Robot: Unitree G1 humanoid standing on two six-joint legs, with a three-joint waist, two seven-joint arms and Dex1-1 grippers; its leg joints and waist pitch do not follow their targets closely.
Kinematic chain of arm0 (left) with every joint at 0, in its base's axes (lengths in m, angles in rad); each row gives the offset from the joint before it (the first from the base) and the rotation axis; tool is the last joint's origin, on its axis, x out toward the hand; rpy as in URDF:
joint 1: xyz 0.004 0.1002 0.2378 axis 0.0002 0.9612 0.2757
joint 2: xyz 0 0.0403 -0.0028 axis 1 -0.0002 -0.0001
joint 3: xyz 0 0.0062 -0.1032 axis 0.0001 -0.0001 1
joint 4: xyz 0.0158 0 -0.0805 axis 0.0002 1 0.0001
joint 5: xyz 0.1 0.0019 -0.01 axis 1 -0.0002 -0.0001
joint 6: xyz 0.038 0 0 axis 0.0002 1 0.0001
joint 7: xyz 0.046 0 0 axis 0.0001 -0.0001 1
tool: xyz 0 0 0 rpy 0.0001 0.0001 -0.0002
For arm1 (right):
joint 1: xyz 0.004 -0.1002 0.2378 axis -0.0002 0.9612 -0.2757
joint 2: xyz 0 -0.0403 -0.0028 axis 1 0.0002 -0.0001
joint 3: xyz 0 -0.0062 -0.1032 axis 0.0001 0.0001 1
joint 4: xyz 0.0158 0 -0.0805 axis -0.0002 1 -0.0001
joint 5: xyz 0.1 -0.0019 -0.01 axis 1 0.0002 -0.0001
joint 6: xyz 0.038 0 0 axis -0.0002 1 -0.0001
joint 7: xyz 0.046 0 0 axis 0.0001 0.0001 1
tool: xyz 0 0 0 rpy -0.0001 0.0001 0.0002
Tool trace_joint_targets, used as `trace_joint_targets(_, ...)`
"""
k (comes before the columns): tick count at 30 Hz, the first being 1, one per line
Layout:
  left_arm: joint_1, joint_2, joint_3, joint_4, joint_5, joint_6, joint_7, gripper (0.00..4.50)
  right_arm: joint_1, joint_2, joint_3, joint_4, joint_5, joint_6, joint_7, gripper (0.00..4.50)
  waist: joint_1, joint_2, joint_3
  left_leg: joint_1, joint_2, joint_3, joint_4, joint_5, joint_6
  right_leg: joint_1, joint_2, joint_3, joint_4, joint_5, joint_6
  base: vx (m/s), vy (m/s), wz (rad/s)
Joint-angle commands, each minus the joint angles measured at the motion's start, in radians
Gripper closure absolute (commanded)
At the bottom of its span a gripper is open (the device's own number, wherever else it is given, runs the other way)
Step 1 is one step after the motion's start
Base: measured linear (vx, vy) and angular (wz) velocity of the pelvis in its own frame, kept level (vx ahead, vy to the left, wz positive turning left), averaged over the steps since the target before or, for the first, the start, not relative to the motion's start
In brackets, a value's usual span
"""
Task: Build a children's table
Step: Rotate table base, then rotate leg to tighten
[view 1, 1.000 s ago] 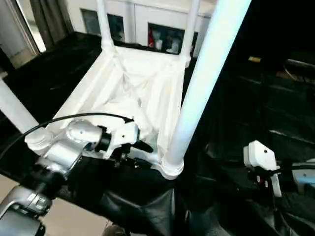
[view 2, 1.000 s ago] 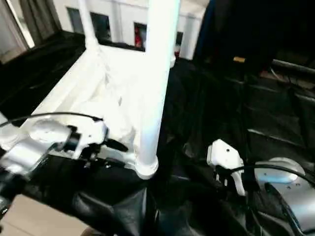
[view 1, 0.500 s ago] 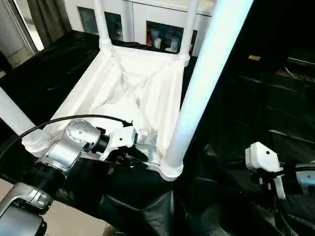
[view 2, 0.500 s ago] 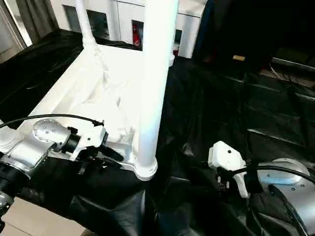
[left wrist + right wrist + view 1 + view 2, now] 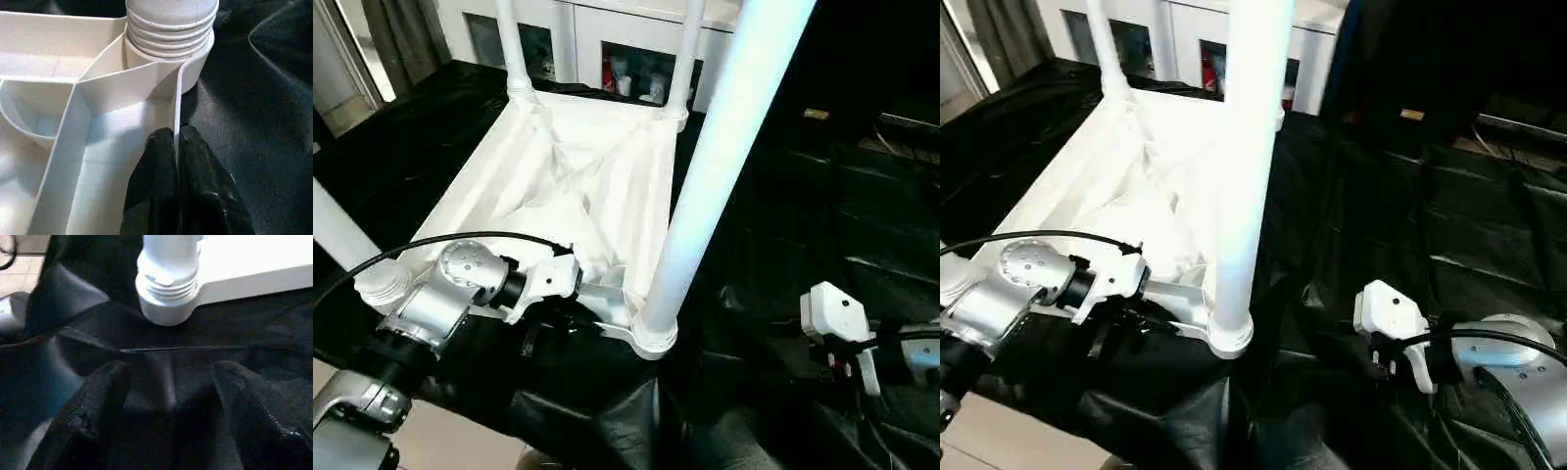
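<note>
Our left gripper has its black fingers clamped on the thin near rim of the white plastic ribbed tabletop, which lies upside down on the black-draped worktop. Just right, a long white tubular leg stands in the near-right corner socket. Further right, our right gripper hangs over the black cover, fingers apart, holding nothing.

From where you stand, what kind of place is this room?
Probably an indoor room set up as a robot workspace. A white cabinet with glass doors stands at the back, a black plastic sheet covers the work surface, and the upturned white plastic children's table lies on it.
</note>
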Motion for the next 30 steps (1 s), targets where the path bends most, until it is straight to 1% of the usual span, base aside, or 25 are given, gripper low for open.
trace_joint_targets(1, 0.015, -0.016, 0.048, -0.026, -0.046, 0.034, 0.046, 4.43, -0.007, 0.013, -0.005, 0.011, -0.003, -0.005, -0.017, 1.35, 0.0, -0.004, -0.054, 0.013, 0.044, -0.022, -0.071, -0.311, 0.033, 0.034, -0.068, 0.046, -0.086, -0.447, -0.152, 0.0, 0.0, 0.0)
trace_joint_targets(4, 0.06, -0.055, 0.091, -0.116, -0.07, 0.105, 0.157, 4.43, -0.045, 0.1, 0.0, 0.061, -0.036, 0.0, -0.132, 1.35, -0.005, -0.011, -0.06, 0.006, 0.042, -0.022, -0.069, -0.271, 0.035, 0.04, -0.068, 0.042, -0.079, -0.417, -0.166, 0.0, 0.0, 0.0)
trace_joint_targets(5, 0.067, -0.058, 0.093, -0.127, -0.069, 0.112, 0.168, 4.43, -0.049, 0.111, 0.002, 0.069, -0.042, 0.0, -0.148, 1.35, -0.01, -0.011, -0.058, 0.003, 0.038, -0.021, -0.069, -0.262, 0.037, 0.039, -0.064, 0.041, -0.08, -0.414, -0.163, 0.0, 0.0, 0.0)
trace_joint_targets(6, 0.078, -0.068, 0.095, -0.143, -0.057, 0.134, 0.203, 4.43, -0.056, 0.132, 0.004, 0.082, -0.053, -0.002, -0.178, 1.35, -0.011, -0.01, -0.059, 0.007, 0.04, -0.019, -0.068, -0.262, 0.038, 0.038, -0.064, 0.042, -0.08, -0.409, -0.164, 0.0, 0.0, 0.0)
trace_joint_targets(7, 0.08, -0.069, 0.096, -0.146, -0.054, 0.138, 0.21, 4.43, -0.058, 0.136, 0.004, 0.085, -0.055, -0.002, -0.184, 1.35, -0.013, -0.015, -0.062, 0.002, 0.04, -0.02, -0.066, -0.246, 0.042, 0.042, -0.065, 0.042, -0.075, -0.386, -0.167, 0.0, 0.0, 0.0)
trace_joint_targets(8, 0.096, -0.081, 0.094, -0.161, -0.035, 0.16, 0.25, 4.43, -0.066, 0.167, 0.005, 0.1, -0.059, -0.003, -0.217, 1.35, -0.014, -0.021, -0.062, -0.002, 0.038, -0.02, -0.067, -0.239, 0.047, 0.045, -0.063, 0.04, -0.076, -0.385, -0.165, 0.0, 0.0, 0.0)
trace_joint_targets(10, 0.125, -0.137, 0.095, -0.157, 0.033, 0.189, 0.381, 4.43, -0.094, 0.27, 0.016, 0.148, -0.049, -0.008, -0.298, 1.35, -0.022, -0.021, -0.062, -0.004, 0.034, -0.02, -0.065, -0.237, 0.054, 0.042, -0.062, 0.037, -0.078, -0.4, -0.153, 0.0, 0.0, 0.0)
trace_joint_targets(11, 0.132, -0.146, 0.092, -0.159, 0.044, 0.194, 0.395, 4.43, -0.098, 0.287, 0.025, 0.155, -0.051, -0.011, -0.309, 1.35, -0.023, -0.03, -0.065, -0.001, 0.035, -0.02, -0.062, -0.233, 0.056, 0.04, -0.065, 0.038, -0.08, -0.415, -0.148, 0.0, 0.0, 0.0)
trace_joint_targets(12, 0.139, -0.153, 0.089, -0.167, 0.051, 0.203, 0.405, 4.43, -0.102, 0.303, 0.037, 0.161, -0.057, -0.016, -0.317, 1.35, -0.024, -0.027, -0.064, -0.002, 0.036, -0.02, -0.064, -0.232, 0.055, 0.041, -0.065, 0.038, -0.081, -0.424, -0.145, 0.0, 0.0, 0.0)
trace_joint_targets(13, 0.147, -0.162, 0.082, -0.19, 0.059, 0.231, 0.418, 4.43, -0.107, 0.323, 0.055, 0.17, -0.07, -0.029, -0.321, 1.35, -0.024, -0.027, -0.067, -0.001, 0.038, -0.02, -0.063, -0.223, 0.053, 0.043, -0.066, 0.039, -0.078, -0.414, -0.141, 0.0, 0.0, 0.0)
trace_joint_targets(14, 0.147, -0.164, 0.083, -0.197, 0.057, 0.247, 0.421, 4.43, -0.113, 0.337, 0.063, 0.173, -0.069, -0.03, -0.323, 1.35, -0.027, -0.031, -0.062, -0.005, 0.036, -0.019, -0.066, -0.223, 0.056, 0.041, -0.062, 0.038, -0.079, -0.41, -0.137, 0.0, 0.0, 0.0)
trace_joint_targets(16, 0.133, -0.165, 0.078, -0.195, 0.066, 0.261, 0.427, 4.48, -0.129, 0.364, 0.064, 0.191, -0.05, -0.027, -0.322, 1.18, -0.027, -0.027, -0.063, 0.001, 0.035, -0.018, -0.064, -0.232, 0.06, 0.038, -0.063, 0.04, -0.082, -0.421, -0.134, 0.0, 0.0, 0.0)
trace_joint_targets(17, 0.12, -0.168, 0.075, -0.185, 0.067, 0.259, 0.424, 4.5, -0.14, 0.371, 0.064, 0.206, -0.043, -0.028, -0.316, 1.08, -0.027, -0.035, -0.059, -0.002, 0.034, -0.019, -0.066, -0.234, 0.063, 0.037, -0.062, 0.039, -0.081, -0.429, -0.129, 0.0, 0.0, 0.0)
trace_joint_targets(18, 0.109, -0.172, 0.07, -0.178, 0.071, 0.257, 0.427, 4.5, -0.147, 0.372, 0.068, 0.221, -0.045, -0.037, -0.311, 1.02, -0.026, -0.032, -0.06, 0.0, 0.034, -0.019, -0.066, -0.236, 0.062, 0.036, -0.063, 0.04, -0.083, -0.435, -0.126, 0.0, 0.0, 0.0)
trace_joint_targets(19, 0.098, -0.173, 0.063, -0.174, 0.073, 0.26, 0.422, 4.5, -0.152, 0.367, 0.072, 0.231, -0.047, -0.043, -0.299, 0.95, -0.024, -0.02, -0.067, 0.006, 0.035, -0.019, -0.065, -0.242, 0.056, 0.036, -0.063, 0.04, -0.082, -0.434, -0.129, 0.0, 0.0, 0.0)
trace_joint_targets(20, 0.093, -0.17, 0.054, -0.171, 0.074, 0.26, 0.41, 4.5, -0.153, 0.361, 0.078, 0.235, -0.054, -0.051, -0.292, 0.82, -0.026, -0.026, -0.064, 0.003, 0.035, -0.019, -0.066, -0.249, 0.052, 0.036, -0.061, 0.039, -0.083, -0.425, -0.131, 0.0, 0.0, 0.0)
trace_joint_targets(21, 0.087, -0.162, 0.041, -0.178, 0.08, 0.269, 0.392, 4.5, -0.158, 0.35, 0.077, 0.23, -0.062, -0.05, -0.29, 0.82, -0.023, 0.003, -0.077, 0.011, 0.038, -0.018, -0.064, -0.246, 0.037, 0.038, -0.059, 0.04, -0.083, -0.368, -0.149, 0.0, 0.0, 0.0)
trace_joint_targets(22, 0.083, -0.156, 0.033, -0.183, 0.084, 0.276, 0.379, 4.5, -0.163, 0.344, 0.075, 0.226, -0.067, -0.048, -0.29, 0.59, -0.025, -0.007, -0.075, 0.004, 0.037, -0.019, -0.064, -0.244, 0.036, 0.043, -0.057, 0.039, -0.077, -0.339, -0.156, 0.0, 0.0, 0.0)
trace_joint_targets(23, 0.082, -0.15, 0.025, -0.176, 0.08, 0.279, 0.354, 4.5, -0.169, 0.342, 0.071, 0.227, -0.076, -0.056, -0.3, 0.59, -0.021, 0.01, -0.06, 0.004, 0.035, -0.018, -0.068, -0.251, 0.036, 0.035, -0.056, 0.043, -0.077, -0.31, -0.167, 0.0, 0.0, 0.0)
trace_joint_targets(24, 0.081, -0.146, 0.008, -0.164, 0.095, 0.269, 0.342, 4.5, -0.171, 0.337, 0.063, 0.228, -0.085, -0.063, -0.31, 0.52, -0.022, 0.011, -0.069, 0.006, 0.034, -0.017, -0.066, -0.253, 0.037, 0.04, -0.054, 0.042, -0.076, -0.296, -0.173, 0.0, 0.0, 0.0)
trace_joint_targets(25, 0.079, -0.143, -0.008, -0.154, 0.112, 0.258, 0.34, 4.5, -0.171, 0.334, 0.057, 0.231, -0.085, -0.071, -0.309, 0.45, -0.019, 0.002, -0.076, 0.007, 0.033, -0.016, -0.062, -0.243, 0.038, 0.046, -0.054, 0.041, -0.071, -0.265, -0.184, 0.0, 0.0, 0.0)
trace_joint_targets(27, 0.071, -0.138, -0.023, -0.153, 0.121, 0.274, 0.332, 4.5, -0.175, 0.337, 0.051, 0.234, -0.075, -0.068, -0.301, 0.28, -0.015, 0.0, -0.073, 0.006, 0.032, -0.015, -0.062, -0.236, 0.049, 0.047, -0.056, 0.042, -0.07, -0.254, -0.193, 0.0, 0.0, 0.0)
trace_joint_targets(28, 0.072, -0.137, -0.015, -0.163, 0.107, 0.29, 0.328, 4.5, -0.172, 0.338, 0.058, 0.233, -0.074, -0.067, -0.292, 0.16, -0.014, -0.011, -0.075, 0.005, 0.032, -0.014, -0.06, -0.231, 0.053, 0.05, -0.058, 0.041, -0.071, -0.268, -0.191, 0.0, 0.0, 0.0)
trace_joint_targets(29, 0.072, -0.137, -0.015, -0.163, 0.107, 0.29, 0.328, 4.5, -0.172, 0.338, 0.058, 0.233, -0.074, -0.067, -0.292, 0.16, -0.01, -0.006, -0.075, 0.006, 0.033, -0.015, -0.06, -0.224, 0.053, 0.049, -0.06, 0.041, -0.068, -0.27, -0.193, 0.0, 0.0, 0.0)
trace_joint_targets(30, 0.073, -0.13, 0.001, -0.17, 0.088, 0.302, 0.322, 4.5, -0.171, 0.341, 0.08, 0.235, -0.079, -0.067, -0.282, 0.07, -0.01, -0.015, -0.083, 0.005, 0.034, -0.014, -0.057, -0.209, 0.055, 0.053, -0.059, 0.04, -0.066, -0.264, -0.196, 0.0, 0.0, 0.0)
